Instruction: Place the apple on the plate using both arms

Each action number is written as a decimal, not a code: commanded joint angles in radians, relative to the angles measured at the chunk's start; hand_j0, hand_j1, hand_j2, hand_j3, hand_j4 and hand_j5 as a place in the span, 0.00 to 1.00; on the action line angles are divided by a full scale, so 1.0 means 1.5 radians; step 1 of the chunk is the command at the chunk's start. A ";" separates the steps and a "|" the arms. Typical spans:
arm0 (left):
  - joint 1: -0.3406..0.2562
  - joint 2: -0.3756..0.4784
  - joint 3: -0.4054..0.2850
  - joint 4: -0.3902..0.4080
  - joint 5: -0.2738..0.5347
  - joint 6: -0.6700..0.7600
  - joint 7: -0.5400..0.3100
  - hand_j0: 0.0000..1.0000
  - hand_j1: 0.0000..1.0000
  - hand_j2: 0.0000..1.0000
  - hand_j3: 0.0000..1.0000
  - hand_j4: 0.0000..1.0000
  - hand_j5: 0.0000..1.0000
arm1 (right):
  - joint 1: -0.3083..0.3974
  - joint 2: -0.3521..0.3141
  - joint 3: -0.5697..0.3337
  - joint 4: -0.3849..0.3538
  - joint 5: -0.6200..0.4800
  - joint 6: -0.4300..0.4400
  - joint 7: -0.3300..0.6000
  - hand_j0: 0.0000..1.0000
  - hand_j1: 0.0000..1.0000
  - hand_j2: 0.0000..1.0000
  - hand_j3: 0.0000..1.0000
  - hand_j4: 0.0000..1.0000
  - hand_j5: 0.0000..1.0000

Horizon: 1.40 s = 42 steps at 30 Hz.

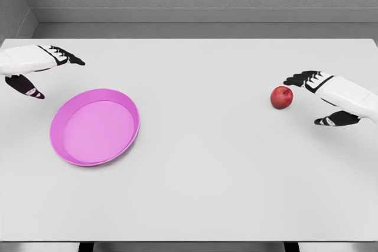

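Note:
A small red apple (282,97) sits on the white table at the right. My right hand (314,100) hovers just right of it, fingers spread, the fingertips (293,81) close above the apple's top and the thumb lower down; it holds nothing. A pink round plate (129,108) lies on the left half of the table, empty. My left hand (54,74) hangs above and left of the plate, open, with its fingers pointing right and its thumb down.
The white table (201,175) fills the view, its far edge meeting a grey wall and its near edge at the bottom. A wide stretch of tabletop separates the plate from the apple.

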 commanded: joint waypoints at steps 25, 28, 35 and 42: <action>0.000 0.000 -0.003 -0.001 0.000 0.002 -0.004 1.00 1.00 1.00 1.00 1.00 1.00 | -0.242 0.121 0.238 0.051 -0.005 0.422 0.220 1.00 1.00 1.00 1.00 1.00 1.00; 0.000 0.000 -0.003 -0.001 0.000 0.002 -0.004 1.00 1.00 1.00 1.00 1.00 1.00 | -0.273 0.134 0.258 0.078 -0.005 0.424 0.225 1.00 1.00 1.00 1.00 1.00 1.00; 0.000 0.000 -0.003 -0.001 0.000 0.002 -0.004 1.00 1.00 1.00 1.00 1.00 1.00 | -0.297 0.149 0.278 0.096 -0.005 0.426 0.227 1.00 1.00 1.00 1.00 1.00 1.00; 0.000 0.000 -0.002 -0.001 0.000 0.002 -0.004 1.00 1.00 1.00 1.00 1.00 1.00 | -0.298 0.148 0.278 0.098 -0.004 0.434 0.226 0.70 0.70 0.70 0.70 0.70 0.70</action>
